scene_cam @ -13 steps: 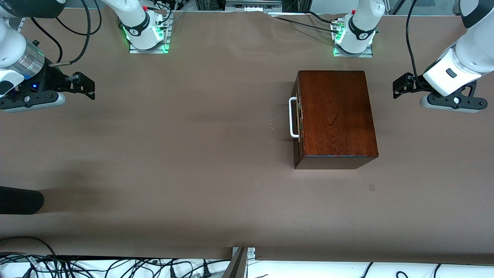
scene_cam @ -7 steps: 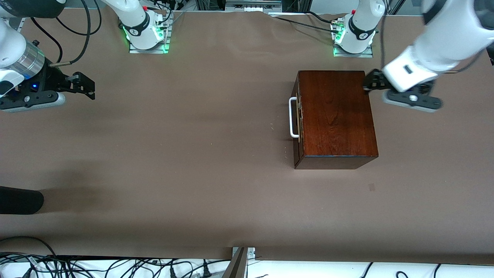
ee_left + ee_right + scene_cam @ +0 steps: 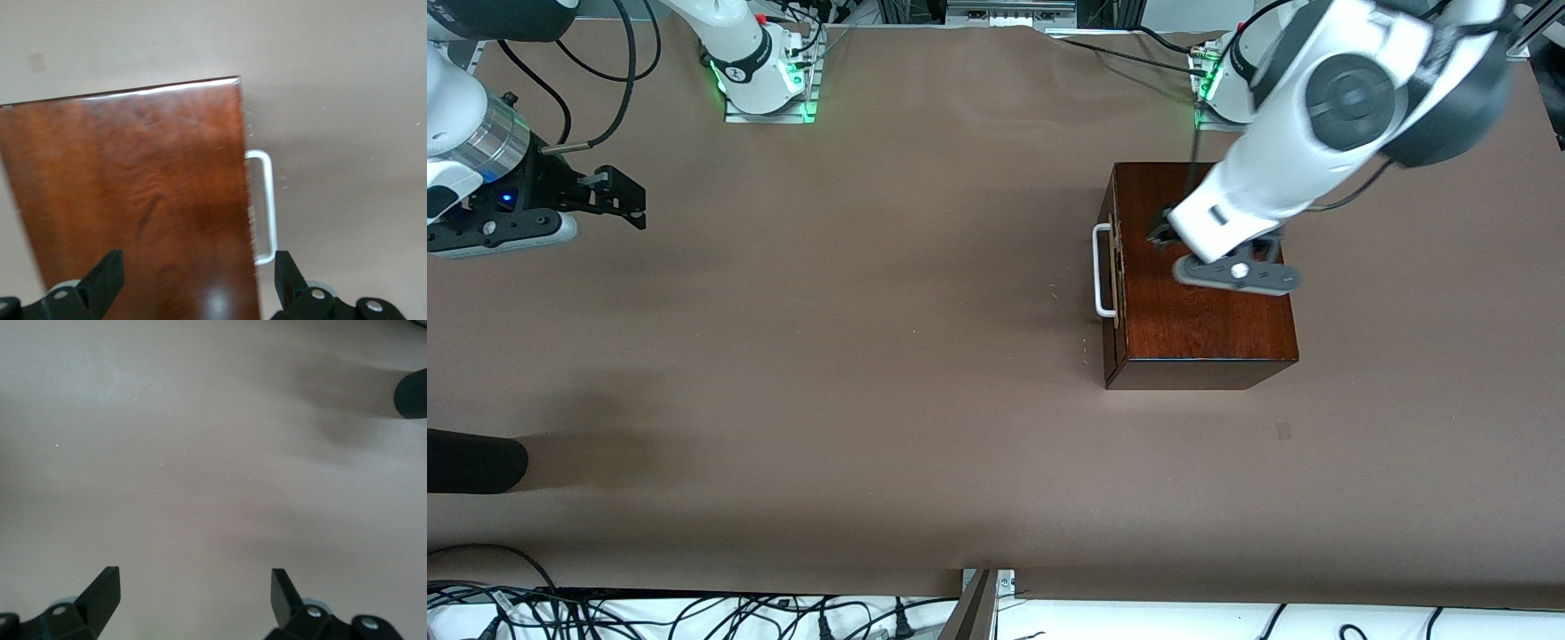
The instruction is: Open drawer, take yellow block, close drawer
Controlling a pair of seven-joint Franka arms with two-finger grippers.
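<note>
The glossy dark mahogany box stands toward the left arm's end of the table, its drawer shut. The white U-shaped handle sticks out of the drawer front, facing the right arm's end. In the left wrist view the box top and the handle show. My left gripper hangs over the box top, fingers open and empty. My right gripper waits open and empty over bare table at the right arm's end. The yellow block is hidden.
A dark rounded object lies at the table's edge at the right arm's end, nearer the front camera; it also shows in the right wrist view. Both arm bases stand along the back edge. Cables hang below the front edge.
My left arm has swung from beside the box in over its top, toward the handle. The right arm and the box have not moved.
</note>
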